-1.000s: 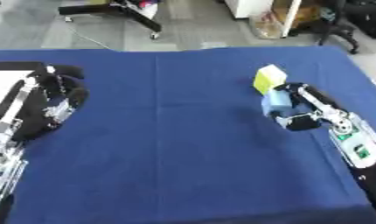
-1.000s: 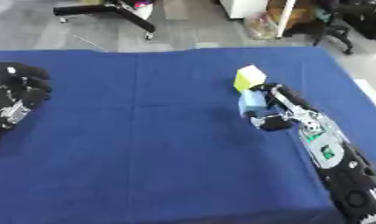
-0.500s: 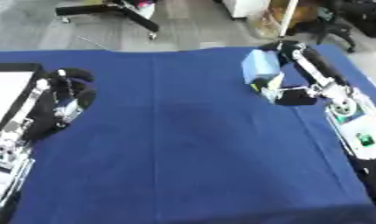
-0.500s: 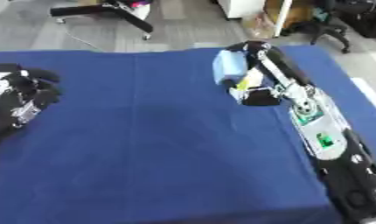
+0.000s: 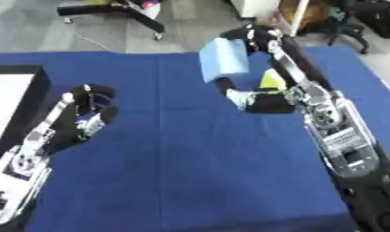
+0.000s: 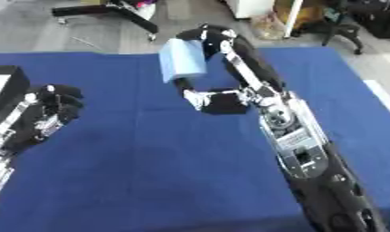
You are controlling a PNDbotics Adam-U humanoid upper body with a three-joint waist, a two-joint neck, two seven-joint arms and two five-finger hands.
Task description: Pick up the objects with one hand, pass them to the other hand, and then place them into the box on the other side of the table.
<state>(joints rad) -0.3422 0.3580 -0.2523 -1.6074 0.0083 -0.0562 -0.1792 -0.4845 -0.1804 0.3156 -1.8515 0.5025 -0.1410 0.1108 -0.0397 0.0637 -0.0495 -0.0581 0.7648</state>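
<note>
While the blue cloth covers the whole table with a flat, matte surface, the right hand is up above it near the far edge, with its fingers curled round a pale blue block. The block looks soft-edged and boxy, kind of like a sponge or foam slab, plain with no markings I can make out, and it's tilted in the grip, clear of the table. The thumb side sits below it, the fingers wrap over the top. Just behind the arm there's a yellow-green thing on the cloth, mostly hidden, so all I can give is the colour.

The left hand is over on the left side, low above the cloth, fingers curled in with nothing in them. Both arms are black with silver joints and look hard and glossy against the fabric.

The box sits at the left edge: dark walls, white inside, only partly in view. I can't see anything in the part that shows.
</note>
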